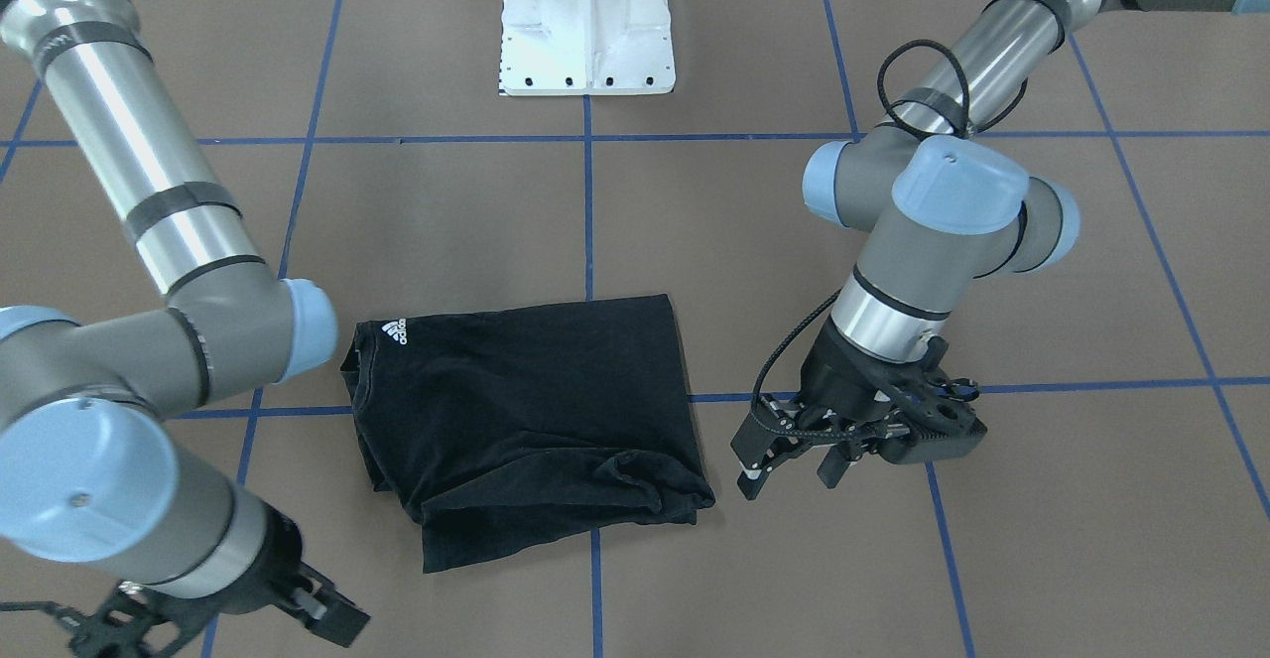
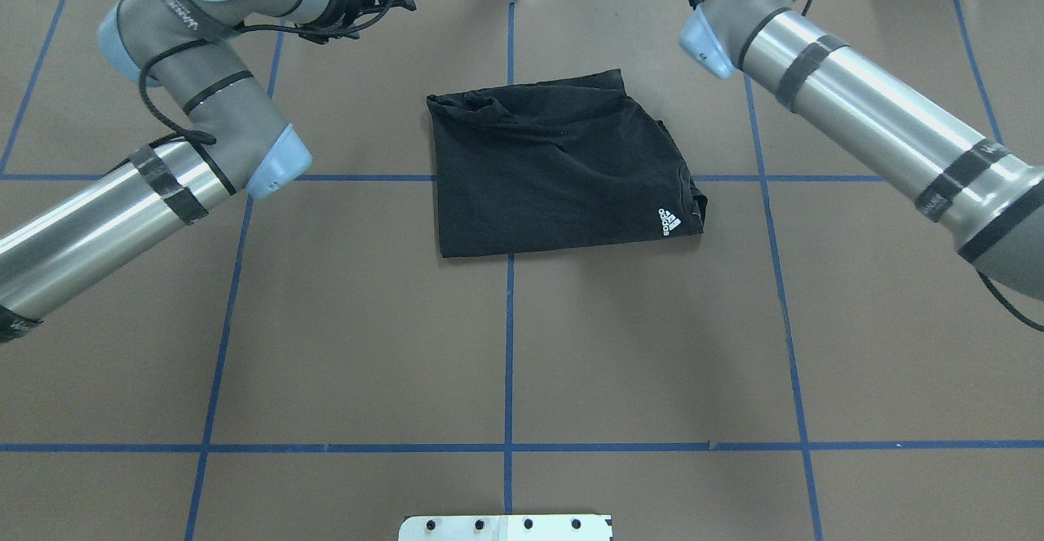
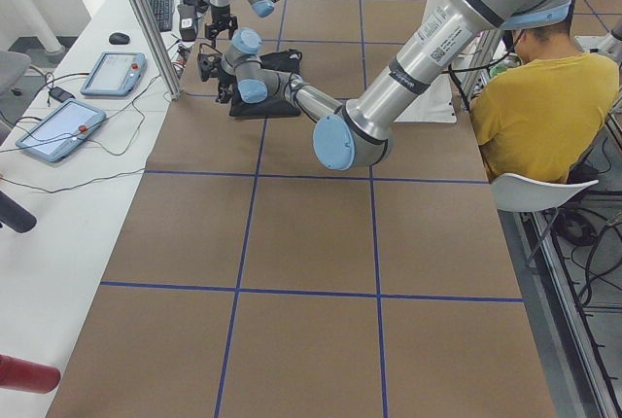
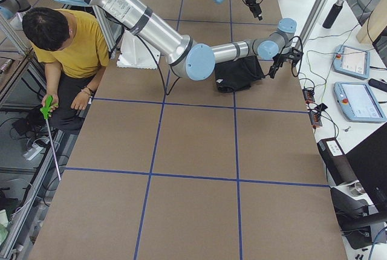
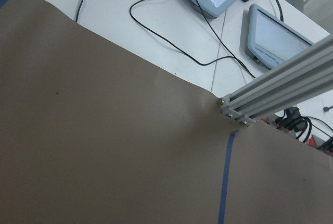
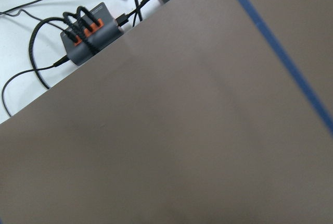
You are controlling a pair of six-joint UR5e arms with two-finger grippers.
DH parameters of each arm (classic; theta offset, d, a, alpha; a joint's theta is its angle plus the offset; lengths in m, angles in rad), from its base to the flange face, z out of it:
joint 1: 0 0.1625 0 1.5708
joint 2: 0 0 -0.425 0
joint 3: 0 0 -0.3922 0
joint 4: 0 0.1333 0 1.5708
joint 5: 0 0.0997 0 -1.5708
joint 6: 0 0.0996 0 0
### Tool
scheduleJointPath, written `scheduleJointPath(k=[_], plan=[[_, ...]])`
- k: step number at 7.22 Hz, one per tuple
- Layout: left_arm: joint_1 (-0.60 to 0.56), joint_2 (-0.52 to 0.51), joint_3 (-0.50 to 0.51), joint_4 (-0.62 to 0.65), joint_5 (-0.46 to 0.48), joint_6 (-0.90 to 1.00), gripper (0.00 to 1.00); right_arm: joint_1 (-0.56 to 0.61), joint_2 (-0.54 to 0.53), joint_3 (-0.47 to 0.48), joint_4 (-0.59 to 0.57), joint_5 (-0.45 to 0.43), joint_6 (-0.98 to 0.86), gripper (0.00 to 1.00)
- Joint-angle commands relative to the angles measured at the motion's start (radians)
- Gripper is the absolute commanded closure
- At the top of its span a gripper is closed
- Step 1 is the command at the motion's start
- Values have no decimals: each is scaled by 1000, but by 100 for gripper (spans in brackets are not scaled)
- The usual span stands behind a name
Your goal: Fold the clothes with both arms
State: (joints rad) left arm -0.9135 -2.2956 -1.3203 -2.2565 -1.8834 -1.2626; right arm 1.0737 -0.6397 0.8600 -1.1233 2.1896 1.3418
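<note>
Flanking the folded shirt [image 1: 526, 410], which runs long left to right between them, my left hand [image 1: 792, 477] hangs open and empty; my right hand [image 1: 228, 623] is open and empty too.

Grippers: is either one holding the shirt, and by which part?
Nothing held. The T-shirt lies folded on the table, touched by neither. The left gripper is open and empty beside it, the right gripper apart on the other side.
</note>
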Motion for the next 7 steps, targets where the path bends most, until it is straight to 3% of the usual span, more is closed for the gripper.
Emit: scheduleJointPath(k=[1,2,4,6,7], plan=[[-127,207,-223,147,-127,428,1,157,-325,260,-4,84,-366,0],[-218,294,-253,158,-181,615,1,237,-480,356,-4,88,-564,0],[-441,453,-246,163,-277,1058,1,416,-720,433,-22,192,-961,0],[-534,557,-225,185,-304,1224,1,430,-830,506,-137,197,-1157,0],[-548,570,-220,245,-347,1273,1,431,-830,542,-274,197,-1258,0]])
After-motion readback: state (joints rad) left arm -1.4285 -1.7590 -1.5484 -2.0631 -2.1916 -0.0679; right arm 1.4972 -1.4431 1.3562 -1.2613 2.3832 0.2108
